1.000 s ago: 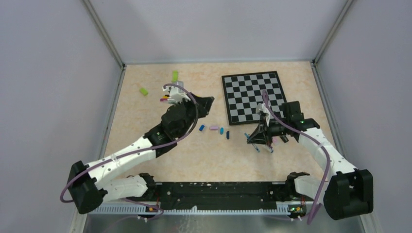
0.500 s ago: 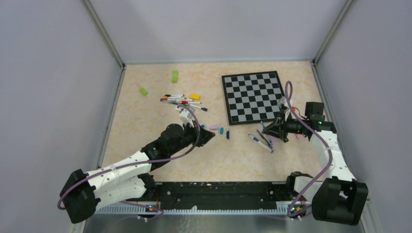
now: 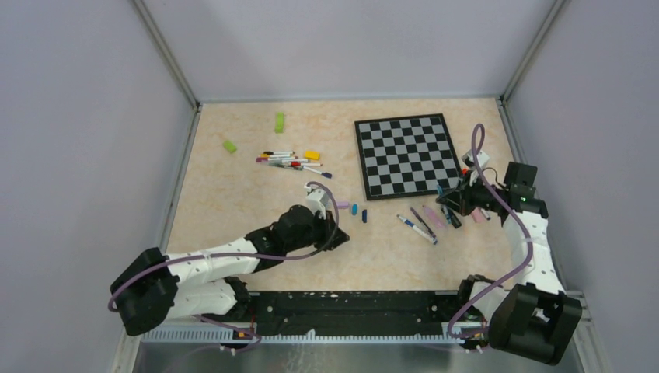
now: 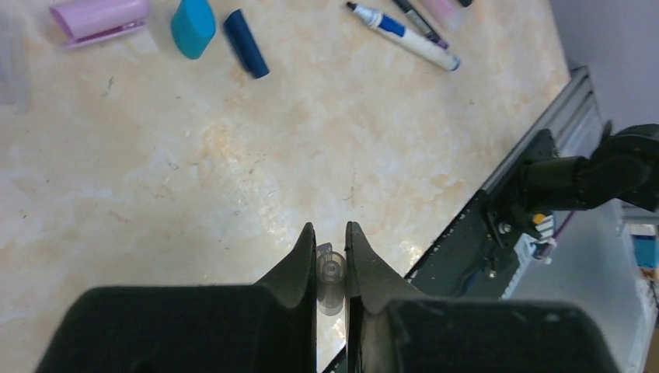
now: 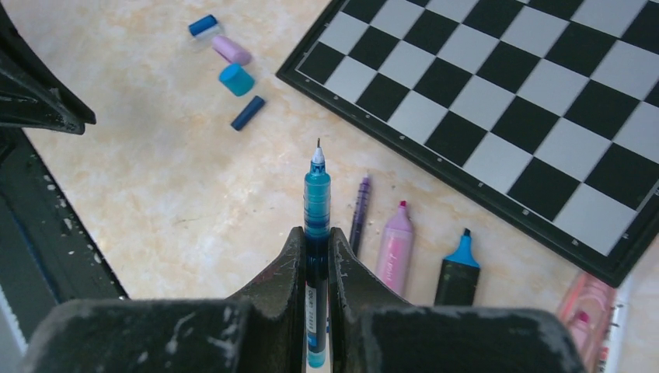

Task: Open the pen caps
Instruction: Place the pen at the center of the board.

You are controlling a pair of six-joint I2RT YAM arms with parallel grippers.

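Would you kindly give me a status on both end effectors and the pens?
Left end effector shut on clear cap. Right end effector shut on teal pen, tip bare. Loose caps beside chessboard.

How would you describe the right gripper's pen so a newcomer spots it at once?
Find the chessboard; by its near right corner, the right gripper is shut on a slim teal pen. It alone is gripped, uncapped with a needle tip; the purple pen, pink highlighter and blue-tipped highlighter lie flat beside it.
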